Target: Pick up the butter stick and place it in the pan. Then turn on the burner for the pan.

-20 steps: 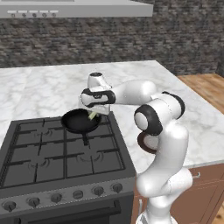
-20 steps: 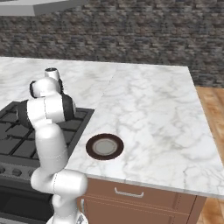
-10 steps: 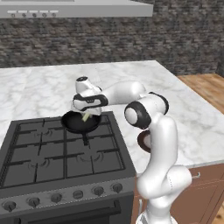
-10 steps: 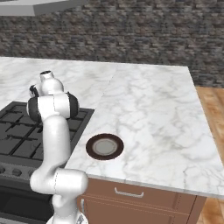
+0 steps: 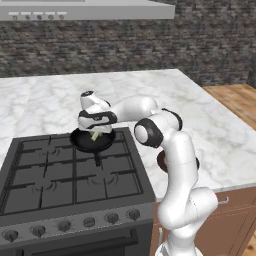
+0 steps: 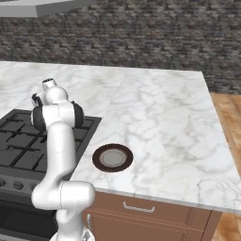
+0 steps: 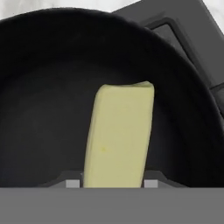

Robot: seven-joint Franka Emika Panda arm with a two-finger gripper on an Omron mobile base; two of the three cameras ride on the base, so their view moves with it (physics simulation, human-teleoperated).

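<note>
The marble bench (image 5: 45, 100) ran wide around the black cooktop (image 5: 70, 175), and in the right base view it carried a brown-rimmed plate (image 6: 112, 157) with a grey centre near its front edge, just beside the stove. On the cooktop, the pan (image 5: 92, 141) sat at the rear right burner (image 5: 100, 145), with its short handle pointing toward the stove front. A row of round knobs (image 5: 90, 221) stood along that front. The white arm reached from the lower right across to the pan, and the pincer (image 5: 95, 131) hung directly above the pan's inside. The pincer was clamped on the butter stick (image 5: 94, 135), which hung tilted just over the pan's floor; I could not tell if its lower end touched the black surface. In the hand view the butter stick (image 7: 119, 135) rose between the two finger tips (image 7: 72, 183), with the pan's dark floor (image 7: 43, 109) all around it.
</note>
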